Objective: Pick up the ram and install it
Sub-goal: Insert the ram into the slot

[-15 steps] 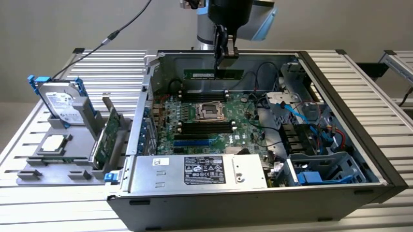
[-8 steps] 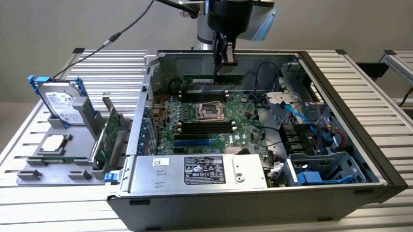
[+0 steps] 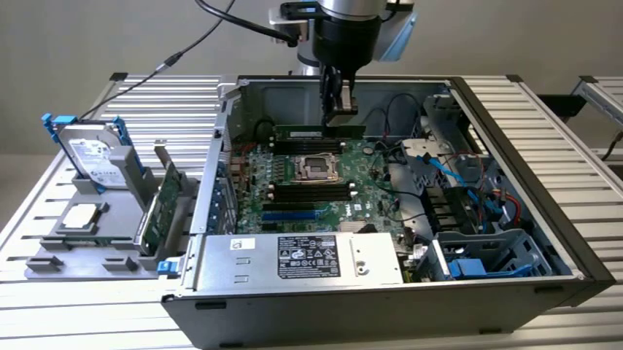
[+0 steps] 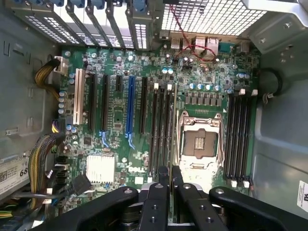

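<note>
Overhead, the end effector (image 3: 340, 115) is clamped on the ram (image 3: 314, 132) above the motherboard (image 3: 292, 197); a label (image 4: 14, 172) reads "68".

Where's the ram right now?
Exterior view: the ram is gripped by the gripper inside the open computer case, low over the motherboard, just beyond the CPU socket on its far side.

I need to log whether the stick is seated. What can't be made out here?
1. Exterior view: whether the ram touches a slot; too small.
2. Wrist view: most of the ram, hidden by the gripper.
3. Exterior view: power supply label text; too small.
</note>
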Action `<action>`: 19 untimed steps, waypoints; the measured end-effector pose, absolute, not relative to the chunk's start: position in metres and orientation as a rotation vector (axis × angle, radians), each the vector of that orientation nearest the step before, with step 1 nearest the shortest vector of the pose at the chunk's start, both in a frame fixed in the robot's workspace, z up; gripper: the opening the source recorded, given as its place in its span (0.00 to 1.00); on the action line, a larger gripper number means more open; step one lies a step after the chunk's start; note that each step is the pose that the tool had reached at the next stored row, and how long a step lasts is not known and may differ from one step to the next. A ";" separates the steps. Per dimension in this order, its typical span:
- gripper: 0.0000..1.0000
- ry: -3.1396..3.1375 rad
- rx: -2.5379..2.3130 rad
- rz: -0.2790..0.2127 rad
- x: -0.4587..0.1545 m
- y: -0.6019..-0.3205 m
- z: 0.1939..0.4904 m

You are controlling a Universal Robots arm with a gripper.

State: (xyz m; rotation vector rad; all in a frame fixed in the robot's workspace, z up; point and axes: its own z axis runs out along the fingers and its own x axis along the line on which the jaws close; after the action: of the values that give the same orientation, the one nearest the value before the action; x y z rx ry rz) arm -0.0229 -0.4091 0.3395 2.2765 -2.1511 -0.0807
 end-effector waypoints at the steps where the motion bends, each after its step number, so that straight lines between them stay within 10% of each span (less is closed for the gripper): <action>1: 0.14 -2.151 2.277 -0.081 -0.023 -0.410 0.338; 19: 0.14 -2.145 2.282 -0.081 -0.023 -0.413 0.305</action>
State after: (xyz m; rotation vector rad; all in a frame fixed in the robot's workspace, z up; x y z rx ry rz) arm -0.0231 -0.4125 0.3049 2.2821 -2.1451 -0.0807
